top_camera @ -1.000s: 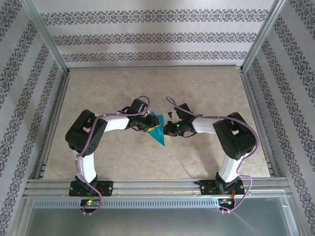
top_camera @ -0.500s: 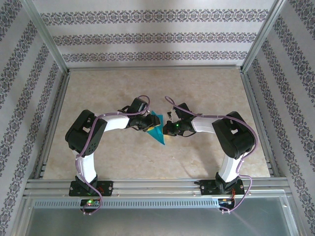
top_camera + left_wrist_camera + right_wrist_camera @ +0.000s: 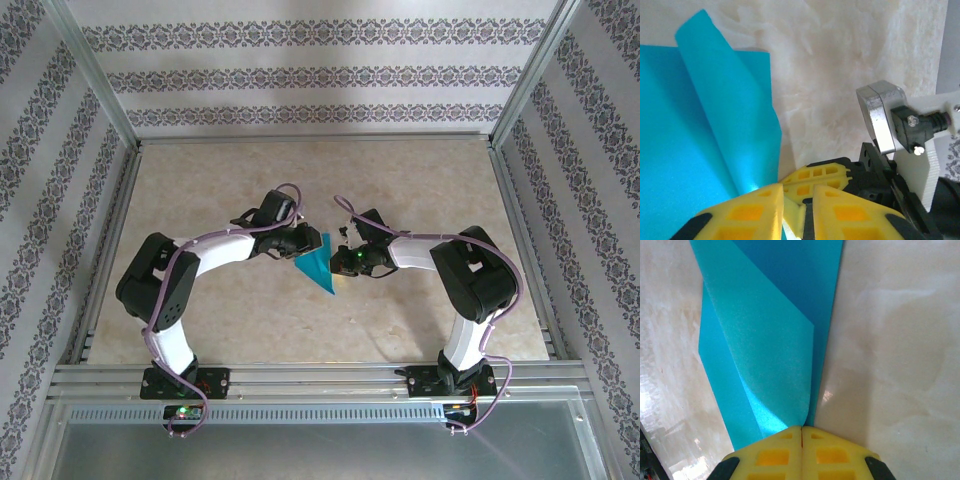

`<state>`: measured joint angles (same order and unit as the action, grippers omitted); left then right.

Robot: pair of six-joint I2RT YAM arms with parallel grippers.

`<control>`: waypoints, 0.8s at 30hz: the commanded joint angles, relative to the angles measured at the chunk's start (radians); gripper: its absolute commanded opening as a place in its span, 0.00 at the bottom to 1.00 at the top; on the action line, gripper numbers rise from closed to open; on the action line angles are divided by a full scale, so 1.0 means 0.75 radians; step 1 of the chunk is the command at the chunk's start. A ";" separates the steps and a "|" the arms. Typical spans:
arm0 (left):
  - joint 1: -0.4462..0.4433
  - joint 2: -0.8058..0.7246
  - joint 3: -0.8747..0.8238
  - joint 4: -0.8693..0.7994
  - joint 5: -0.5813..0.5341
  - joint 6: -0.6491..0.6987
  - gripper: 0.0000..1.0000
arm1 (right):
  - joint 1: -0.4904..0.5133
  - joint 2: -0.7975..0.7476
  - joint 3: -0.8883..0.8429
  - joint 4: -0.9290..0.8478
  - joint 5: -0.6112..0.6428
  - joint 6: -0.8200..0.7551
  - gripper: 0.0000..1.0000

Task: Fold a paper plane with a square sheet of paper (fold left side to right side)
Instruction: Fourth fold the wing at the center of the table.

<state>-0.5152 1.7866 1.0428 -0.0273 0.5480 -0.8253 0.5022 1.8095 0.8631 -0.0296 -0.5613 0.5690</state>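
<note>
The square sheet of paper (image 3: 320, 268) is teal-blue and lies mid-table, folded into a narrow pointed shape with its tip toward the near edge. One flap (image 3: 725, 100) stands curled up off the layer below. My right gripper (image 3: 339, 263) is shut, and its yellow fingertips (image 3: 801, 429) pinch the paper (image 3: 770, 365) where the raised flap meets its right edge. My left gripper (image 3: 303, 250) is at the paper's left side, its jaws (image 3: 805, 200) a narrow gap apart beside the flap's lower end. The right fingers (image 3: 820, 177) sit just beyond them.
The beige marbled tabletop (image 3: 420, 180) has free room all around the paper. Aluminium frame posts (image 3: 95, 85) and patterned walls close in the sides and back. A rail (image 3: 320, 378) runs along the near edge. The right wrist's camera mount (image 3: 910, 125) hangs close to my left fingers.
My left arm's elbow has swung left and nearer, its wrist has edged up and away from the paper, and its jaws have narrowed. The right arm and paper have stayed put.
</note>
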 commanded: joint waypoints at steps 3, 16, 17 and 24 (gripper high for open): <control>-0.007 0.122 0.028 0.101 0.122 -0.007 0.15 | 0.023 0.061 -0.007 -0.114 0.110 -0.041 0.00; -0.007 0.203 0.043 0.015 0.033 0.024 0.14 | 0.032 0.068 0.015 -0.174 0.137 -0.071 0.00; -0.007 0.205 0.040 0.009 0.022 0.022 0.14 | 0.032 0.068 0.015 -0.175 0.137 -0.071 0.00; -0.003 0.230 0.036 -0.013 -0.004 0.026 0.14 | 0.034 0.073 0.019 -0.184 0.139 -0.079 0.00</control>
<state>-0.5163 1.9327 1.0588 0.0059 0.5709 -0.8257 0.5152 1.8133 0.8886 -0.0719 -0.5354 0.5407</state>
